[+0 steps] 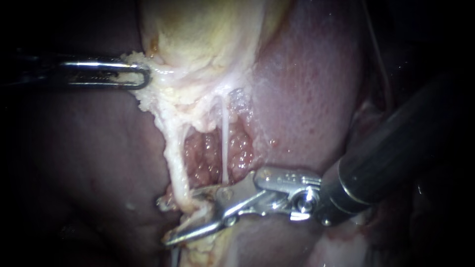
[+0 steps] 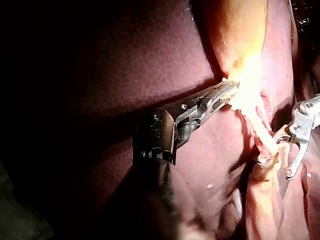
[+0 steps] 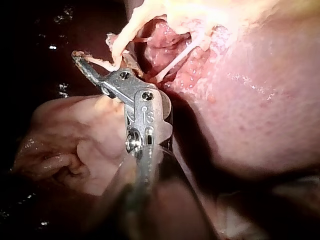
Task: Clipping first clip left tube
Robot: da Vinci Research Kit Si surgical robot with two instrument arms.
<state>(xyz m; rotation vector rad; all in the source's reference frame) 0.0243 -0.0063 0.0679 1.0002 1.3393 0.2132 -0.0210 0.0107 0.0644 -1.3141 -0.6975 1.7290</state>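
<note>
- My left instrument had its jaws closed on the pale, ragged edge of the gallbladder, with tissue pinched between them from both sides.
- From that grip the pale tissue ran away from the left jaws as a stretched sheet, towards my right instrument.
- The right instrument's jaws stood wide apart, with a clear gap between them. They were not clamped on anything.
- The left tube, the thicker pale strand, ran down into that gap. It lay between the open right jaws and rested against the upper one near its tip.
- I could not tell whether the lower jaw touched the tube. I also could not make out a clip in the jaws.
- The thin right tube stood just beyond the upper jaw, outside the gap, and ended close to the jaw's hinge side.
- Bumpy red tissue showed between the two tubes.
- The liver lay under and beside both shafts.
</note>
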